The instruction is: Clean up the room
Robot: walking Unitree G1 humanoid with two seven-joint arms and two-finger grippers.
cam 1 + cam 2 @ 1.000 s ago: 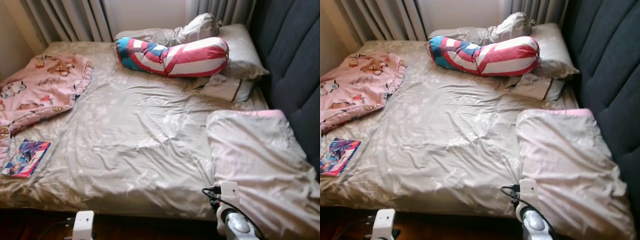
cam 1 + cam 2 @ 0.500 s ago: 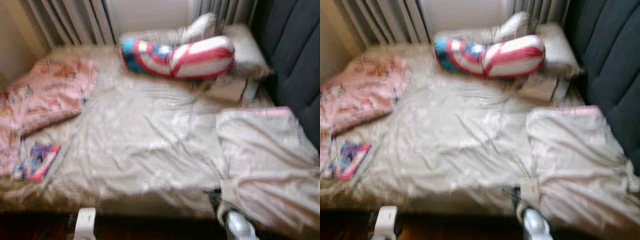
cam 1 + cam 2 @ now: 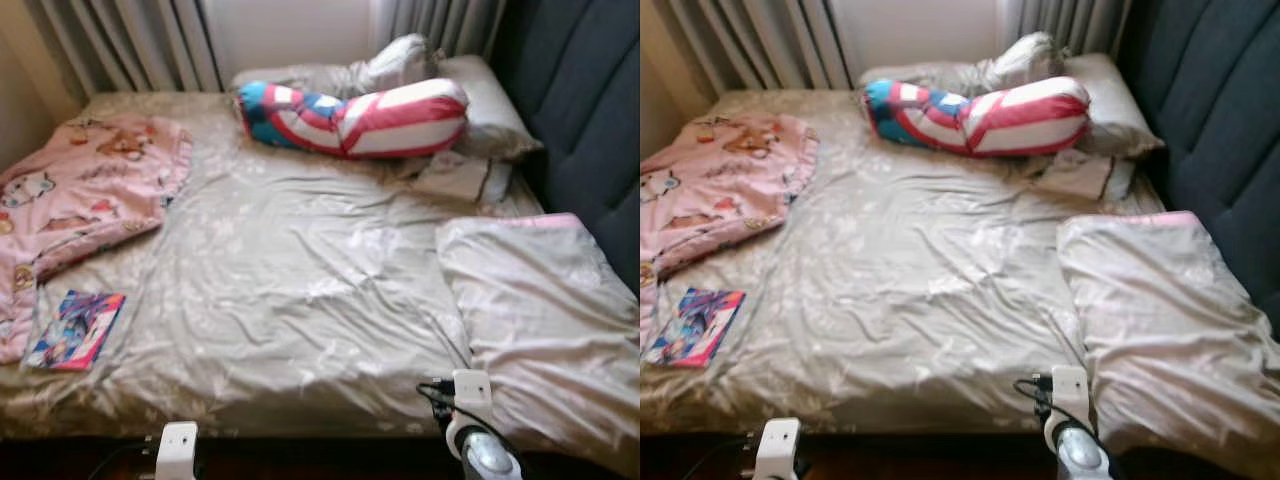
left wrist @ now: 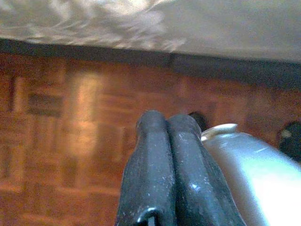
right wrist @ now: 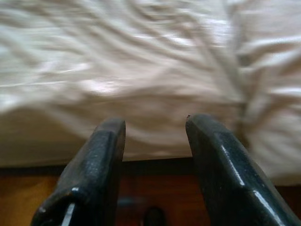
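Right arm (image 3: 487,455): rounded silver metal housing topped by a white rectangular block, with a looped black cable beside the block. Left arm (image 3: 176,449): matching white rectangular block with a thin dark cable at its side. Left tool (image 4: 170,123): two long black fingers, matte and lightly scuffed, with a rounded silver-white casing alongside. Right tool (image 5: 155,129): two thick black fingers with blunt, rounded tips.

Book (image 3: 76,330) left — bolster (image 3: 352,117) behind
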